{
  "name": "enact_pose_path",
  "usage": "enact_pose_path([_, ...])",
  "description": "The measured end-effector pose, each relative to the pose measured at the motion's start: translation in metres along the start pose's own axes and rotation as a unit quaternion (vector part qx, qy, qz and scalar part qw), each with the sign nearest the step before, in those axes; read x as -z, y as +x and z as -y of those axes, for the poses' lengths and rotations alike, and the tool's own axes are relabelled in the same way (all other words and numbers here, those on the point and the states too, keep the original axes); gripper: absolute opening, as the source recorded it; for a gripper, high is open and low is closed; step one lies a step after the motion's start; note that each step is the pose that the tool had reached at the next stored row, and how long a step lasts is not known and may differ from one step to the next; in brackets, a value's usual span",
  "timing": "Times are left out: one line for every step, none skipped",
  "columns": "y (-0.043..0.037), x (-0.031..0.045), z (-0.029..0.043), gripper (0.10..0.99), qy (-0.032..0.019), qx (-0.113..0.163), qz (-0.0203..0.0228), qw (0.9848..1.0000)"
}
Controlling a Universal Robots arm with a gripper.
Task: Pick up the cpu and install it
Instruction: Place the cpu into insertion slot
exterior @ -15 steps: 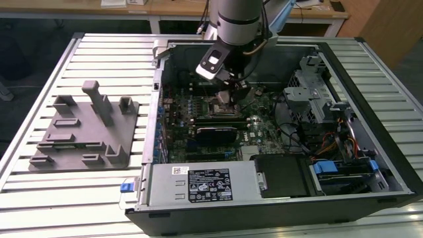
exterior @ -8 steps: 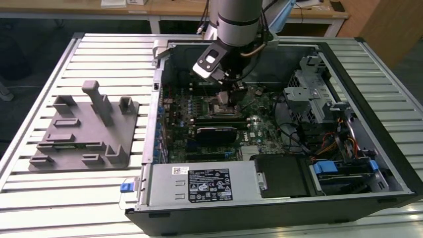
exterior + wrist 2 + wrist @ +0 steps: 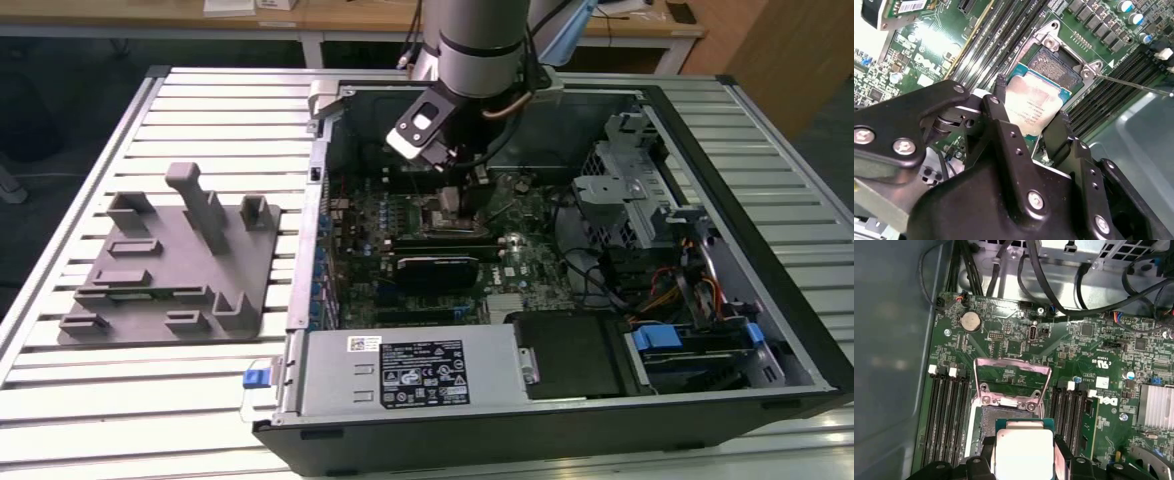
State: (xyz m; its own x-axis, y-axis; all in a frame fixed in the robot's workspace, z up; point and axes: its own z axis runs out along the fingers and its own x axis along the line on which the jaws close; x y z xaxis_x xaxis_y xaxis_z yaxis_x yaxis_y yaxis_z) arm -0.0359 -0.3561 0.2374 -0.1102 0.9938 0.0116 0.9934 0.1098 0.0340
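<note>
Pincer (image 3: 1030, 111) clamped on cpu (image 3: 1038, 100) by opposite edges, keeping it level over open socket (image 3: 1056, 65); load plate (image 3: 1013, 365) flipped up, pins exposed for seating.

cpu (image 3: 1024, 452) edge cut off, sides behind fingers (image 3: 1062, 454) — socket (image 3: 1054, 65) part-covered

I see soft, even light on the slatted silver metal table (image 3: 200, 110); the open black computer case (image 3: 534, 445) is dimmer inside. Glare whitens the silvery-grey square cpu (image 3: 1036, 107).
</note>
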Motion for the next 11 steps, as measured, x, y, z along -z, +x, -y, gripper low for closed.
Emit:
enact_pose_path([0.0,-0.0016,0.0001,0.541,0.0,0.0,0.0,1.0])
enact_pose_path([0.0,-0.0027,0.0004,0.541,-0.0005,0.0,0.0001,1.0])
enact_pose_path([0.0,-0.0036,0.0008,0.541,-0.0018,0.0,0.0002,1.0])
enact_pose_path([0.0001,-0.0044,0.0012,0.541,-0.0038,0.0,0.0004,1.0])
enact_pose_path([0.0001,-0.005,0.0014,0.541,-0.0054,0.0,0.0006,1.0])
enact_pose_path([0.0001,-0.0054,0.0016,0.541,-0.0066,0.0,0.0008,1.0])
enact_pose_path([0.0,-0.0055,0.0017,0.541,-0.0071,0.0,0.001,1.0])
enact_pose_path([0.0001,-0.0056,0.0016,0.541,-0.0072,-0.001,0.0009,1.0])
enact_pose_path([0.0001,-0.0057,0.0016,0.541,-0.0072,-0.001,0.0009,1.0])
enact_pose_path([0.0001,-0.0057,0.0016,0.541,-0.0072,-0.001,0.0009,1.0])
enact_pose_path([0.0001,-0.0057,0.0017,0.541,-0.0073,-0.001,0.0009,1.0])
